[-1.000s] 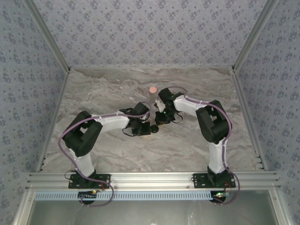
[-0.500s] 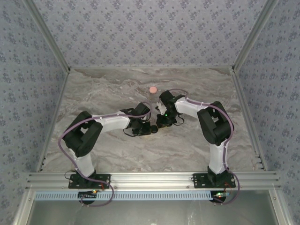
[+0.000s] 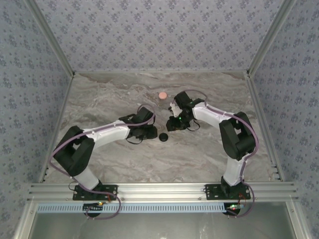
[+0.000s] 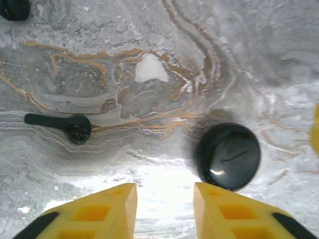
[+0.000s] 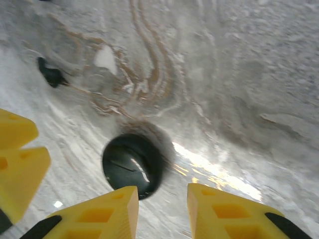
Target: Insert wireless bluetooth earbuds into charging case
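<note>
The round black charging case (image 3: 163, 137) lies closed on the marble table, free of both grippers. My left gripper (image 3: 151, 132) stands just left of it, open, and my right gripper (image 3: 174, 124) just behind and to the right, also open. In the left wrist view the case (image 4: 228, 156) lies ahead of the right finger, outside the gripper (image 4: 164, 191), which holds nothing. One black earbud (image 4: 74, 128) lies at the left. In the right wrist view the case (image 5: 132, 164) is ahead of the left finger of the empty gripper (image 5: 163, 194), and the earbud (image 5: 51, 75) lies farther off.
A small round pink piece (image 3: 162, 94) sits on the table behind the grippers. A dark rounded thing (image 4: 14, 7) is cut off by the top left corner of the left wrist view. The left gripper's yellow fingers (image 5: 15, 159) show in the right wrist view.
Both grippers have opened and drawn away from the black case. The left arm has pulled back to the left and the right arm has shifted toward the back. The case now lies free.
</note>
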### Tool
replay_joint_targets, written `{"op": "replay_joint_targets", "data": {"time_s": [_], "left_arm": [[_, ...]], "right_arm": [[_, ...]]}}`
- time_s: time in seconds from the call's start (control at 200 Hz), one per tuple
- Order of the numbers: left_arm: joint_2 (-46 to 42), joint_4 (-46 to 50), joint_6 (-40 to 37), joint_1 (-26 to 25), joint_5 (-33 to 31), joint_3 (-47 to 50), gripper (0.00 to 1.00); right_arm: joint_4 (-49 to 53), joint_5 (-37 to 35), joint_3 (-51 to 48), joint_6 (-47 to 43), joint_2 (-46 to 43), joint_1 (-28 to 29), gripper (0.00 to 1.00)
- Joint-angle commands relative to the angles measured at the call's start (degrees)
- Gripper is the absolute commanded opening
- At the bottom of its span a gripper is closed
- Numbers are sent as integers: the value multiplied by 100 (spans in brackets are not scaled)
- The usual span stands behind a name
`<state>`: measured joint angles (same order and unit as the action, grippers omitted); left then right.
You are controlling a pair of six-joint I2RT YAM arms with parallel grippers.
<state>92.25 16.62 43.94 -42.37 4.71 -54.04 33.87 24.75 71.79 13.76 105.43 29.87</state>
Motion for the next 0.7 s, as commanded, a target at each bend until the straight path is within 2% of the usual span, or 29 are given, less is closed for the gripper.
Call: {"op": "replay_joint_targets", "data": {"time_s": [0.0,0.195,0.36,0.695], "left_arm": [[-208,-875,203,160,652,458,43],[-218,-2138,810,361,1348,1266,47],[-52,-2744,1023,370,1640,1466,47],[335,-2894,1081,355,1831,1379,46]], "right_arm": [[-157,592,-52,118,35,-12,35],[-255,948,-52,196,237,-78,35],[-213,991,-86,203,366,-107,29],[-393,1064,-279,284,453,-122,26]]}}
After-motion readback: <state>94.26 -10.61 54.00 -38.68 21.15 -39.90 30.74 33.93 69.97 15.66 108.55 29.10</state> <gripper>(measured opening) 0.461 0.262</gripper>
